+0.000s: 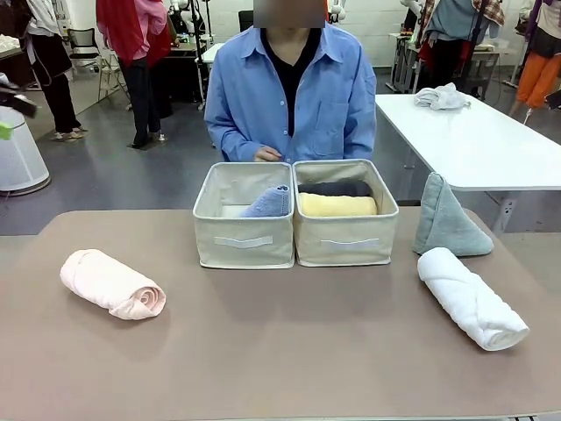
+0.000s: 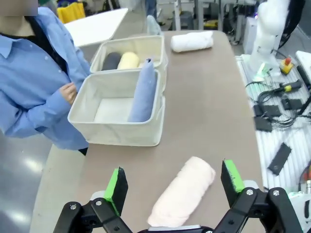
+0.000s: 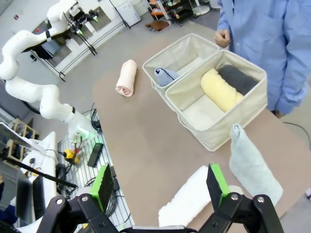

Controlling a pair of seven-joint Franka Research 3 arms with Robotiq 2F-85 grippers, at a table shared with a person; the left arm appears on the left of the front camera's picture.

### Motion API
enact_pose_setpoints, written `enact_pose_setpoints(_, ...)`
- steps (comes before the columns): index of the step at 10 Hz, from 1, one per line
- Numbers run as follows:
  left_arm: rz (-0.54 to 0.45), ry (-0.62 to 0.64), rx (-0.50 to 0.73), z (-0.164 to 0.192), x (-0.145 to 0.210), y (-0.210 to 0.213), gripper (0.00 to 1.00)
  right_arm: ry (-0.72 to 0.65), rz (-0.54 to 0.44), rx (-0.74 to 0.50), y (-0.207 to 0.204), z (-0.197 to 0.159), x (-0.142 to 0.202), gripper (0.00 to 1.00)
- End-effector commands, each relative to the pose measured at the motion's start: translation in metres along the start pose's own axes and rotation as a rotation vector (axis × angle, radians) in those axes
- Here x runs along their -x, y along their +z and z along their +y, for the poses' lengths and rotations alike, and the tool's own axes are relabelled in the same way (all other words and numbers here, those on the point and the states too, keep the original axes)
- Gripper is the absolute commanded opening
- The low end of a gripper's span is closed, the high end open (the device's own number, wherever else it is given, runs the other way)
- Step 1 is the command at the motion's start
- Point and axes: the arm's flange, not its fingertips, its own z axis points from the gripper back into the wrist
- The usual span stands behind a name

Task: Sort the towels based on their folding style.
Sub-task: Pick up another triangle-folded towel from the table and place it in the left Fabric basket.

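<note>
While both pincers hang wide open and empty, the left gripper (image 2: 174,178) over the pink roll (image 1: 112,283) left of the baskets and the right gripper (image 3: 159,178) over the white roll (image 1: 472,298) right of them, three towels lie unsorted. The pale blue cone (image 1: 267,203) sits in the left basket (image 1: 244,241). The yellow roll (image 1: 337,205) and dark grey roll (image 1: 335,188) sit in the right basket (image 1: 346,241), and the grey-green cone (image 1: 447,219) stands just right of it. Likely risks: a shallow pinch unrolls a roll, the pink roll lands in the nearer cone basket, or lifting the white roll topples the neighbouring cone.
</note>
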Motion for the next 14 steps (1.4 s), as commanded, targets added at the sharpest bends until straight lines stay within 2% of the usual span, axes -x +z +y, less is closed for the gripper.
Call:
enact_pose_setpoints(1, -0.06, 0.047, -0.022, -0.001, 0.025, 0.031, 1.0, 0.004, -0.019, -0.008, -0.001, 0.001, -0.001, 1.0)
enact_pose_setpoints(4, -0.163, 0.109, -0.166, -0.013, 0.071, 0.066, 1.0, 0.004, -0.019, -0.008, -0.001, 0.001, -0.001, 1.0)
enact_pose_setpoints(6, -0.199, 0.153, -0.2, -0.014, 0.094, 0.072, 1.0, 0.004, -0.019, -0.008, -0.001, 0.001, -0.001, 1.0)
enact_pose_setpoints(12, -0.195, 0.2, -0.186, -0.015, 0.101, 0.08, 1.0, 0.004, -0.019, -0.008, -0.001, 0.001, -0.001, 1.0)
enact_pose_setpoints(13, -0.195, 0.2, -0.186, -0.015, 0.101, 0.08, 1.0, 0.0, 0.0, 0.0, 0.0, 0.0, 0.0, 1.0)
enact_pose_setpoints(14, -0.195, 0.2, -0.186, -0.015, 0.101, 0.08, 1.0, 0.005, 0.063, 0.046, -0.017, -0.004, -0.009, 1.0)
